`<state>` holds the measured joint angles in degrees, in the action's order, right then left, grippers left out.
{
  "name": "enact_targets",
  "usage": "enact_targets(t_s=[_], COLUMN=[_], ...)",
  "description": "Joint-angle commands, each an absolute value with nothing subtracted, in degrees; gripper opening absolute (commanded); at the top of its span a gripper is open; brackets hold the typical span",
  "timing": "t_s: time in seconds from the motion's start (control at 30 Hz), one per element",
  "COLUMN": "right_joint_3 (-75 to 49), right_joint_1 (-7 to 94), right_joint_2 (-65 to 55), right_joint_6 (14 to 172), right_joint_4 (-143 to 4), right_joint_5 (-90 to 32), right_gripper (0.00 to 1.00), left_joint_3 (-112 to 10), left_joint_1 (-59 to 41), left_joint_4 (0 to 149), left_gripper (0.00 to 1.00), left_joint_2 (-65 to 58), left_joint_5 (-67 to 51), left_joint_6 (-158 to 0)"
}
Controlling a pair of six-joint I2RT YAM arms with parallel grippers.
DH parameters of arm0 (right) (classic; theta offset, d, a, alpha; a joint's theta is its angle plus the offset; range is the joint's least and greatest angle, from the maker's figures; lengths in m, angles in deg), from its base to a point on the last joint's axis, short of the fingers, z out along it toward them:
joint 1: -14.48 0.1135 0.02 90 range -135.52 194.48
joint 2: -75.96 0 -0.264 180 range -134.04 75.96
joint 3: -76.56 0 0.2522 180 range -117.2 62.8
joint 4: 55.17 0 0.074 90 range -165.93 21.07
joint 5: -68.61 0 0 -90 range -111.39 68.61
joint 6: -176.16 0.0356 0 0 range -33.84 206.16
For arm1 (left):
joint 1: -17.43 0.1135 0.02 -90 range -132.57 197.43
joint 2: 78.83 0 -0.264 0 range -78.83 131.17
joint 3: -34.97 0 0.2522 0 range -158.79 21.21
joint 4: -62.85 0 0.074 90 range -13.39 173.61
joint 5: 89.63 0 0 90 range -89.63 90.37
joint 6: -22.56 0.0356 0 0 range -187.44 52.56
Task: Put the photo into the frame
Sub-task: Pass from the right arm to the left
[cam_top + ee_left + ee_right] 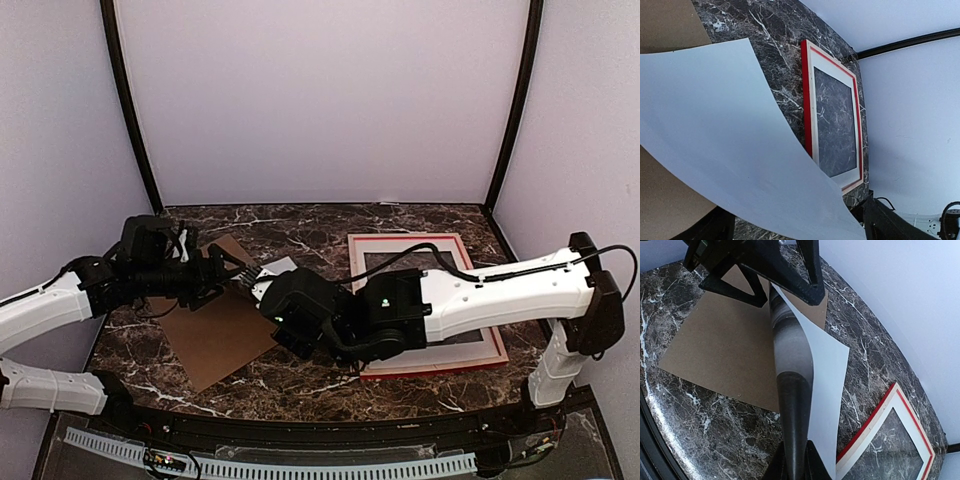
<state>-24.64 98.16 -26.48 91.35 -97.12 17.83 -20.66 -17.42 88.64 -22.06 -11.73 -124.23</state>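
The left gripper (790, 285) is closing on an end of the bowed photo (827, 365) and the right gripper pinches the other. It should be flattened gently, then lowered squarely over the frame (405, 240).

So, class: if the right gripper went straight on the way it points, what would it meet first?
Probably the left gripper, closing on the far end of the photo; depth is unclear.

One photo (826, 365), one red frame (430, 366) at three o'clock, one brown backing board (215, 335) at eight o'clock, and two robot hands, left hand (238, 279) and right hand (262, 290), over one marble bench (300, 232).
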Motion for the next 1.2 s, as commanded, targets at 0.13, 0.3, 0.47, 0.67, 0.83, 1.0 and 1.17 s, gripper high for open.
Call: enact_targets(t_s=[0.13,0.3,0.47,0.67,0.83,1.0,1.17], right_joint_3=[-26.0,-25.4,-24.9,-24.2,-23.8,-23.1,-22.5], right_joint_1=[99.8,100.2,100.5,100.7,100.7,100.7,100.7], right_joint_2=[-28.4,-29.0,-29.5,-29.6,-29.9,-30.3,-30.2], right_joint_6=[92.6,92.7,93.0,93.6,94.2,94.5,94.9], right_joint_4=[-94.3,-93.3,-93.1,-92.5,-92.4,-91.7,-91.0], right_joint_5=[17.9,17.0,16.4,15.1,13.8,11.8,9.0], right_gripper=[0.11,0.11,0.11,0.14,0.19,0.21,0.29], left_joint_3=[-17.0,-14.2,-13.2,-11.3,-10.6,-10.1,-10.4], left_joint_1=[-17.1,-17.1,-17.0,-17.0,-17.0,-16.9,-16.7], left_joint_4=[86.4,83.5,81.8,79.5,78.2,76.8,74.8], left_gripper=[0.93,0.83,0.70,0.54,0.42,0.25,0.12], left_joint_2=[-22.6,-22.8,-22.9,-23.4,-23.1,-21.9,-20.3], left_joint_5=[-13.1,-14.2,-14.9,-15.4,-15.5,-16.2,-16.5], left_joint_6=[-126.9,-129.4,-130.0,-130.8,-130.6,-130.4,-130.0])
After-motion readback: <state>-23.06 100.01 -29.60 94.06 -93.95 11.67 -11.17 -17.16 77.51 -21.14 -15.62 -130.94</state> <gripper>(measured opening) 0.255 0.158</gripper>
